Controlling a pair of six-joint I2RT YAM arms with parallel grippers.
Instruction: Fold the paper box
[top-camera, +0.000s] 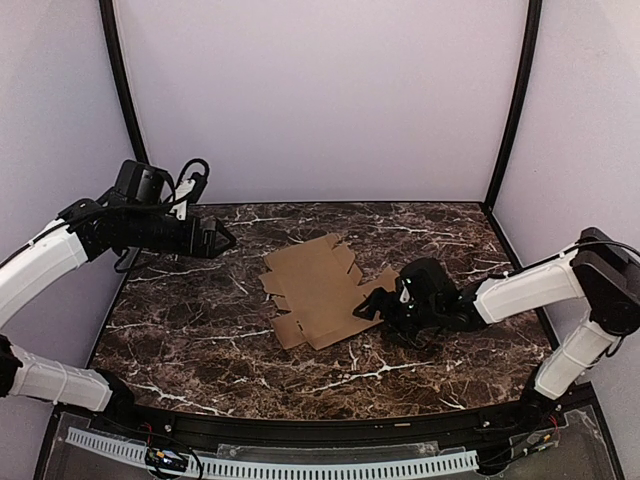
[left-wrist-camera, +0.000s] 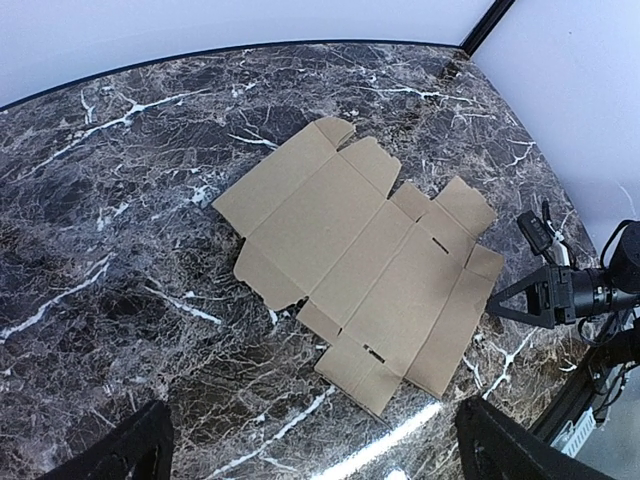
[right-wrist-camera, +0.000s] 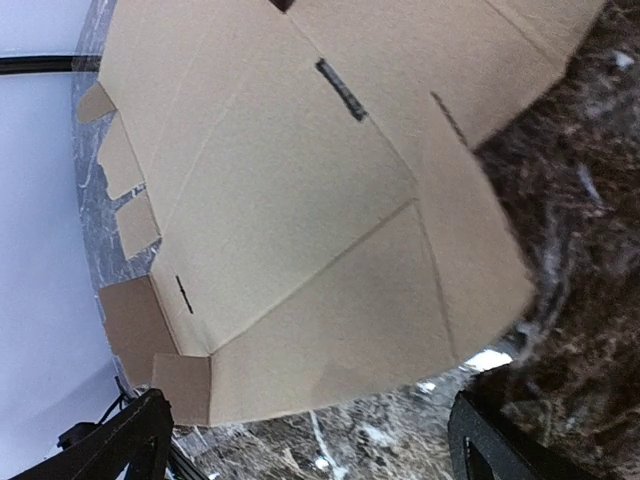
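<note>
The paper box (top-camera: 318, 290) is a flat brown die-cut cardboard sheet with tabs and flaps, lying on the dark marble table (top-camera: 200, 320). It also shows in the left wrist view (left-wrist-camera: 360, 265) and fills the right wrist view (right-wrist-camera: 300, 200). My right gripper (top-camera: 372, 308) is open, low at the sheet's right edge, its fingers (right-wrist-camera: 120, 440) spread wide with the sheet's edge just ahead of them. My left gripper (top-camera: 222, 240) is open and empty, held above the table's far left, well away from the sheet.
White walls with black corner posts (top-camera: 510, 110) close in the table at the back and sides. The right gripper shows in the left wrist view (left-wrist-camera: 545, 295) beside the sheet. A white perforated strip (top-camera: 300, 465) runs along the near edge.
</note>
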